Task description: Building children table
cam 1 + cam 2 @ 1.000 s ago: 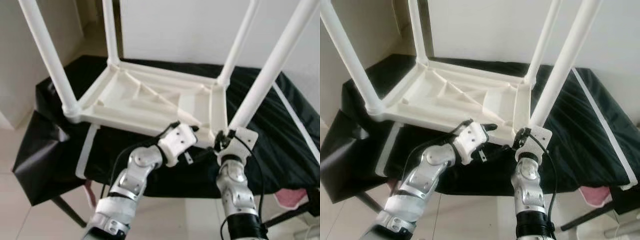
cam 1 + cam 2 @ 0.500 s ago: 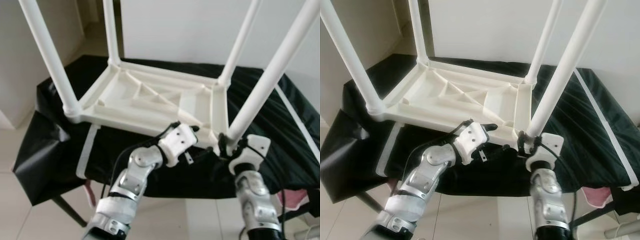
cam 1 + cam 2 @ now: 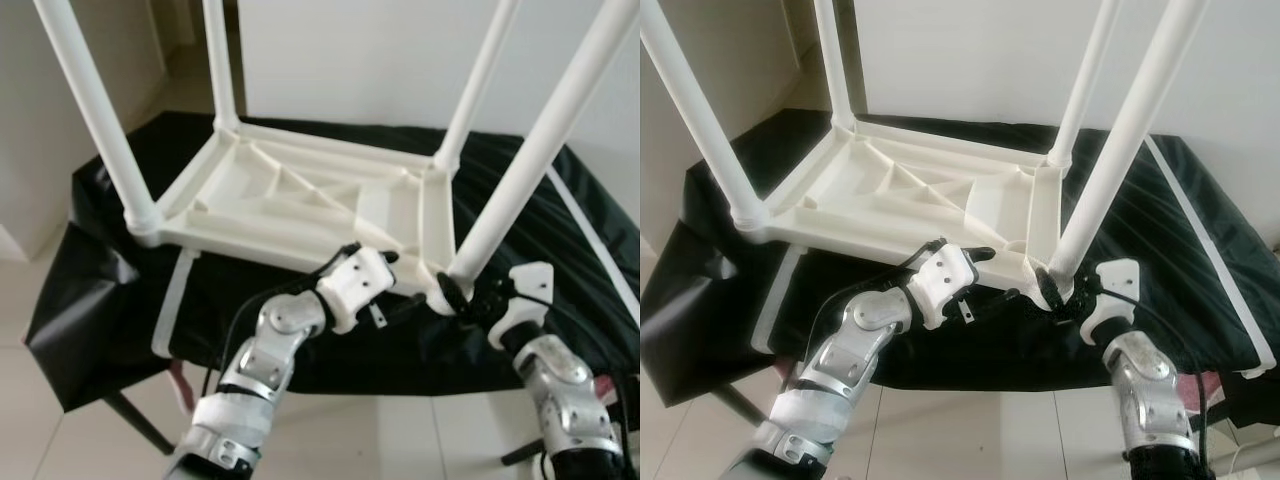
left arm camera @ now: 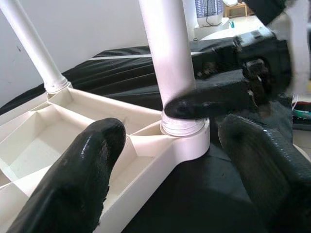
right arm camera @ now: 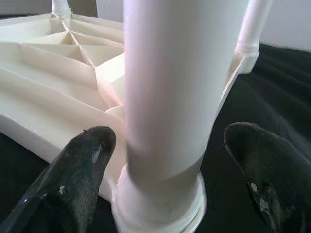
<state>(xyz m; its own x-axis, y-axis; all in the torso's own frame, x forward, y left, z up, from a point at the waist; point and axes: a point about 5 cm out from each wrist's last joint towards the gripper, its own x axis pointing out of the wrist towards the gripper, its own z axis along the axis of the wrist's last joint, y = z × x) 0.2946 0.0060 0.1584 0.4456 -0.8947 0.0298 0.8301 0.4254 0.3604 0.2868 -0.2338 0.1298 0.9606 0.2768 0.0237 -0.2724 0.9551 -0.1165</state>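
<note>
the white plastic kids' table (image 3: 300, 195) is flipped upside down on a black cloth (image 3: 90, 290) draped over some kind of stand, ribbed underside facing up and four white legs sticking up. all four leg tops run out of the frame in the head views, so you can't see where they end. what's under the cloth is mostly hidden too, just a dark leg (image 3: 135, 425) poking out near the tile floor (image 3: 60, 440). there's a white strip (image 3: 172, 305) lying on the cloth by the table's left edge and another long white strip (image 3: 1205, 250) on the right side. something pink (image 3: 1200, 385) peeks out below the cloth on the right, can't tell what it is.

the near-right leg (image 3: 520, 175) sits in its corner socket (image 4: 187, 141), right at the cloth's front edge. right gripper (image 3: 452, 297) is at the base of that leg; the right wrist view has both fingers (image 5: 73, 182) spread wide with the leg between them, gaps on each side, so not clamped. the left wrist view catches one of those right fingers lying up against the leg just above the socket collar.

left gripper (image 3: 385, 262) is at the table's front rim just left of that corner, fingers (image 4: 82, 170) apart, the socket beyond their tips, not clearly touching anything.
</note>
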